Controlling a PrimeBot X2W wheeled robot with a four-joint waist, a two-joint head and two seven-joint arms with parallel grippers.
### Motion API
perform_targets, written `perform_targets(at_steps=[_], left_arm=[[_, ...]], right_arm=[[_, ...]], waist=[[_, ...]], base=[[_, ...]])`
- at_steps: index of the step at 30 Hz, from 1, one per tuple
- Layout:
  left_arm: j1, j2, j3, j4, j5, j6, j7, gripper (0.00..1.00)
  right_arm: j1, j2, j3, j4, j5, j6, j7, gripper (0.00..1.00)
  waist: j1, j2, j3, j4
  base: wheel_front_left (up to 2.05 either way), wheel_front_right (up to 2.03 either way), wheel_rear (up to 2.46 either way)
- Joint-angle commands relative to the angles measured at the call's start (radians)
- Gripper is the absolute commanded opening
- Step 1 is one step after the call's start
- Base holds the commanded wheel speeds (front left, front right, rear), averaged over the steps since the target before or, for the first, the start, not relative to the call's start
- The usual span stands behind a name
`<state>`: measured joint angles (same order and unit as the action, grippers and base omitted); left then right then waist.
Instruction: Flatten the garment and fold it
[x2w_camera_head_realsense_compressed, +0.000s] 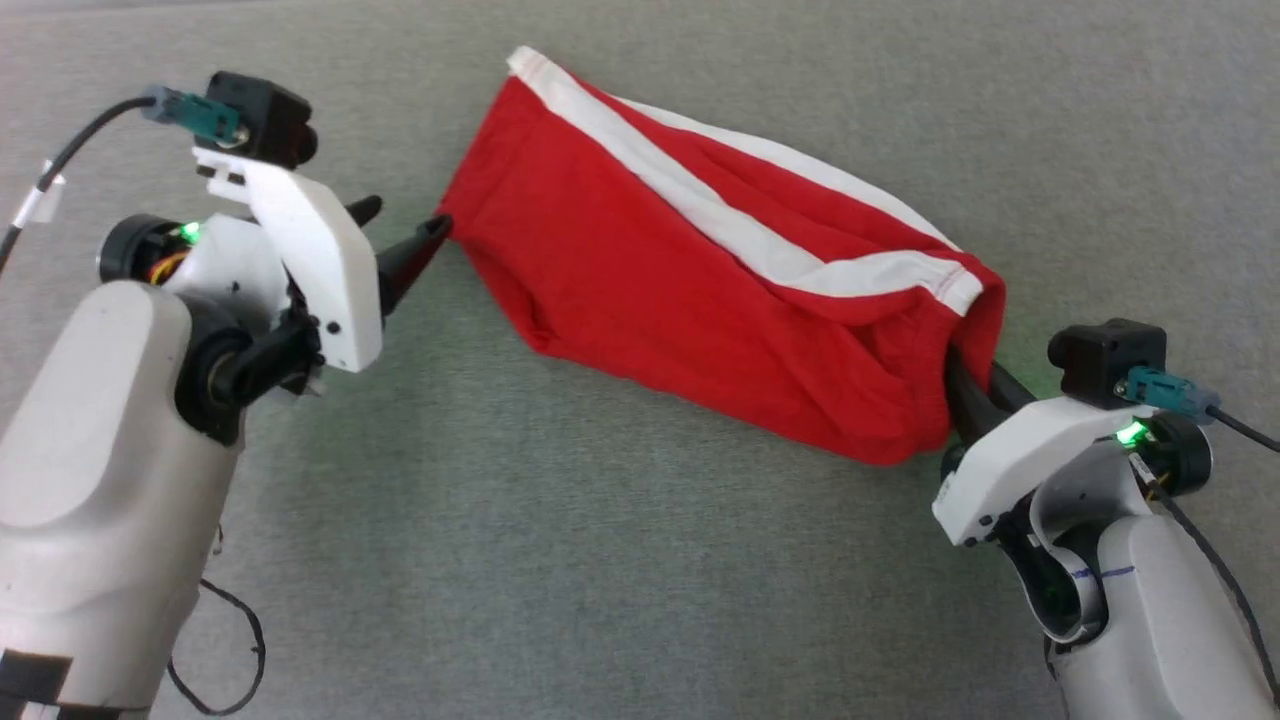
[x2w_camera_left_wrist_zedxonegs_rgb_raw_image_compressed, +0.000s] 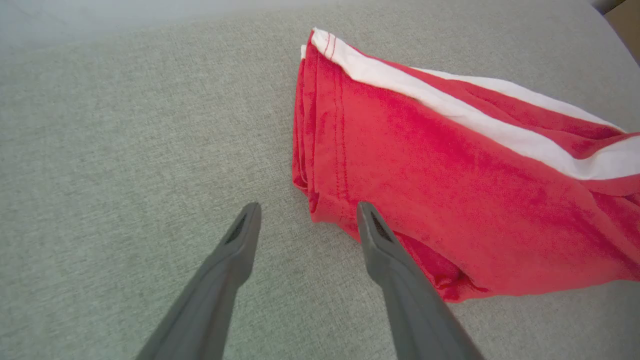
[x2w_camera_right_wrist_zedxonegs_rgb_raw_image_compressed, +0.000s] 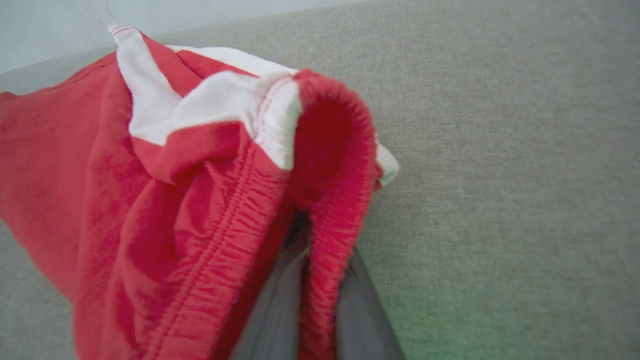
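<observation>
The garment (x2w_camera_head_realsense_compressed: 700, 290), bright red shorts with white trim bands, lies bunched and slanted across the grey cloth surface (x2w_camera_head_realsense_compressed: 600, 560). My left gripper (x2w_camera_head_realsense_compressed: 410, 215) is open at the garment's left hem corner, one fingertip touching the edge. In the left wrist view the hem (x2w_camera_left_wrist_zedxonegs_rgb_raw_image_compressed: 330, 150) sits just ahead of the open left gripper (x2w_camera_left_wrist_zedxonegs_rgb_raw_image_compressed: 307, 212), and the right-hand finger (x2w_camera_left_wrist_zedxonegs_rgb_raw_image_compressed: 395, 270) overlaps the fabric. My right gripper (x2w_camera_head_realsense_compressed: 975, 390) is shut on the gathered waistband (x2w_camera_right_wrist_zedxonegs_rgb_raw_image_compressed: 325, 165), which is lifted off the surface. The fingers (x2w_camera_right_wrist_zedxonegs_rgb_raw_image_compressed: 360, 310) clamp the band and the cloth hides their tips.
A black cable loop (x2w_camera_head_realsense_compressed: 235, 650) hangs beside my left arm at the lower left. The grey surface ends at a pale back edge (x2w_camera_left_wrist_zedxonegs_rgb_raw_image_compressed: 100, 25) beyond the garment. A brown corner (x2w_camera_left_wrist_zedxonegs_rgb_raw_image_compressed: 625, 20) shows past the surface's far right edge.
</observation>
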<state>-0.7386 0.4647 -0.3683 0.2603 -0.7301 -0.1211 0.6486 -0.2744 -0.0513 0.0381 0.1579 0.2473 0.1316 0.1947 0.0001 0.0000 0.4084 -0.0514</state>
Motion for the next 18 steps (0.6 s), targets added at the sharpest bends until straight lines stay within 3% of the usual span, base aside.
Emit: perform_targets(at_steps=[1,10,18], left_arm=[[-0.021,0.002,0.005,0.019,-0.001,0.011,0.003,1.00],[-0.042,-0.005,0.021,0.066,-0.020,0.027,0.002,1.00],[-0.033,-0.002,0.012,0.095,-0.044,0.048,0.066,1.00]], right_arm=[[-0.019,0.001,0.004,-0.001,0.007,-0.001,-0.008,0.00],[-0.014,0.001,0.001,-0.013,-0.001,-0.001,-0.009,0.00],[-0.025,0.001,0.002,-0.037,-0.011,-0.001,0.000,0.00]], waist=[[-0.0001,0.0000,0.028,-0.031],[-0.0001,0.0000,0.055,-0.055],[-0.0001,0.0000,0.085,-0.067]], base=[[0.00,0.00,0.00],[0.00,0.00,0.00],[0.00,0.00,0.00]])
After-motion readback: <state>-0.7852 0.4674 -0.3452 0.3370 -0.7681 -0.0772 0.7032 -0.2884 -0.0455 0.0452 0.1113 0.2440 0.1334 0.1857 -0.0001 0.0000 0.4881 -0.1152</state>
